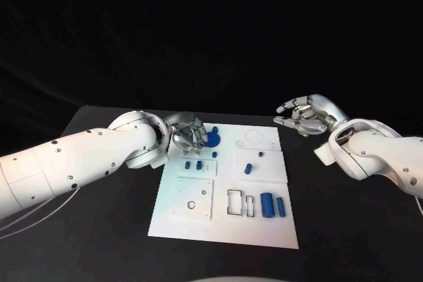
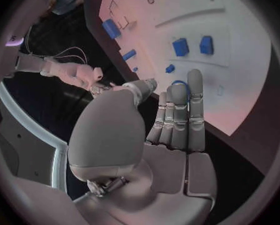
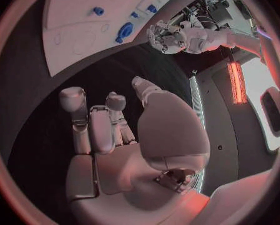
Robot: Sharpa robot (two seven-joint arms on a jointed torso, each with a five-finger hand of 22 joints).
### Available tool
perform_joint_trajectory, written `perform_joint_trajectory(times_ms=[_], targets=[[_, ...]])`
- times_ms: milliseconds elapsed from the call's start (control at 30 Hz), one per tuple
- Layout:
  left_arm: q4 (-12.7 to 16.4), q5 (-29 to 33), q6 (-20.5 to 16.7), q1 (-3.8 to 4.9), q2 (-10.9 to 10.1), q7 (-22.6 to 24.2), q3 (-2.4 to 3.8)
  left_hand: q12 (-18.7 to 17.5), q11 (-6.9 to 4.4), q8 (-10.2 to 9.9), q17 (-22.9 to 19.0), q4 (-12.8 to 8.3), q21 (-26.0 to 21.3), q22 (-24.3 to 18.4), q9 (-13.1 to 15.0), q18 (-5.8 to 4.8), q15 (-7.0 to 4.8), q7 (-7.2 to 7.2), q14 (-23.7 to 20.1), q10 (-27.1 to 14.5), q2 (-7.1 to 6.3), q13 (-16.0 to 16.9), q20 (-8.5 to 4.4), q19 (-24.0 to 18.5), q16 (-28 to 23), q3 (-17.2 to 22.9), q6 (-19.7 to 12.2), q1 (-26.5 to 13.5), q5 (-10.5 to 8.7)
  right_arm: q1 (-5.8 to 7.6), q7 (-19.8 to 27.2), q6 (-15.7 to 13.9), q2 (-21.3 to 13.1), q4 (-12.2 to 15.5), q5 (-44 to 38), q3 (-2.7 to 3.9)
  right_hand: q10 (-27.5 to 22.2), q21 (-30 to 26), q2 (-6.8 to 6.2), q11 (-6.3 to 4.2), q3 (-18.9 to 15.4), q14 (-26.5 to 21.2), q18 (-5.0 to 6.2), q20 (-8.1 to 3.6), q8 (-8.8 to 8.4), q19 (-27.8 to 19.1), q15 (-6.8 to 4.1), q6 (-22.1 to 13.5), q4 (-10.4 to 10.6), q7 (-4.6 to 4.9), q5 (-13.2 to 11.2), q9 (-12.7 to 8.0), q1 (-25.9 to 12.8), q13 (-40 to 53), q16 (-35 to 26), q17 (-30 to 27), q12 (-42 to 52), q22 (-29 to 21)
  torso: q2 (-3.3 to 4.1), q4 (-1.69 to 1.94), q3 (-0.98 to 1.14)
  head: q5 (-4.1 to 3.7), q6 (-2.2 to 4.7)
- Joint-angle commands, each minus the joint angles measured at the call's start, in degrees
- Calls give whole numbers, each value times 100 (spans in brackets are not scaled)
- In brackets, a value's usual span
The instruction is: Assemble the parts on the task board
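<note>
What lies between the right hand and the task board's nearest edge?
In the head view, only bare black table separates the right hand from the task board.

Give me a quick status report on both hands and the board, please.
Left hand open, fingers over the blue ring part at the task board's far corner. Right hand open, off the board, holding nothing. Nothing in the way.

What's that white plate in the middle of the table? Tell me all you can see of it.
The board is a flat white plate lying on the black table. It bears outlined rectangles, round holes and small blue parts. The left hand hovers over its far left corner, by a larger blue piece. The right hand is off to its side.
</note>
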Motion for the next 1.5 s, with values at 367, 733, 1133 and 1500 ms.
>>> perform_joint_trajectory(times_ms=[367,733,1133,1500], targets=[[-367,-1565,-483,-190,368,1509,-181,-761,55,-543,178,-140,260,143,-527,79,49,22,560,52,-118,-727,18,281,546,-297,279,-6,-27,-11,131,-20,12,-16,80,0,-180,-355,5,-6,-33,-85,142,-1,61,-151,-20,-67,97,-6,39,-1,118,-391,-214,-268,-376,-269,6,-9,7,-64,53],[-515,-2376,-373,-230,537,1029,-217,-914,32,-630,826,-165,1136,1198,-663,-88,20,-81,1111,44,-101,-948,7,819,1152,-505,470,24,-7,-35,137,-20,23,-28,86,-1,-195,-395,8,-7,-39,-94,146,-2,67,-160,-21,-68,110,-6,45,-1,125,-432,-245,-301,-414,-297,-2,-2,13,-67,40],[-635,-2676,-419,-233,689,668,-211,-987,34,-654,992,-198,1446,1565,-725,-141,15,-138,1298,19,-22,-1066,27,965,1332,-459,599,141,13,-41,132,-19,30,-27,87,-1,-191,-409,8,-7,-43,-94,147,-2,72,-161,-21,-65,117,-7,52,0,128,-438,-254,-306,-419,-305,-4,-11,12,-58,35],[-752,-2815,-133,-232,827,545,-206,-925,2,-664,1081,-213,1684,1858,-780,-181,-7,-165,1416,267,-10,-1125,21,1067,1439,-324,774,170,5,-42,127,-8,45,-30,87,-1,-191,-409,8,-7,-43,-94,147,-2,72,-161,-21,-65,117,-7,52,0,128,-438,-254,-306,-419,-305,-1,-9,13,-64,23]])
